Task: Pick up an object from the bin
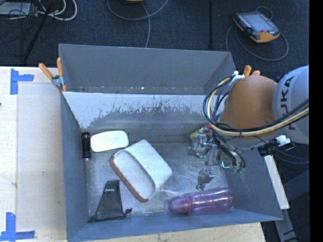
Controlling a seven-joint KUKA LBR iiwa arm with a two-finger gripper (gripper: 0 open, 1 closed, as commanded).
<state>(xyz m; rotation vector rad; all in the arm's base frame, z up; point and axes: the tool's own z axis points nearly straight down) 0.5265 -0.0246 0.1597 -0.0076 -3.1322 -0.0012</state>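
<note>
Nearest the camera, a translucent purple plastic bottle lies on its side along the front wall of the bin, towards the right corner. In the front left corner lies a black wedge-shaped piece.

Mid-bin, a white block with a brown edge rests tilted. The gripper hangs just behind the bottle, close above the floor. No thing is seen in it. Whether it is released or clenched cannot be told.

Farther back on the left, a white oval bar lies just beside a small black cylinder.

Handling, as judged:
- The bottle is probably light, stiff and smooth.
- Being round, it may roll or slip.
- Grip across the body near mid-length, not at the tapered end.
</note>
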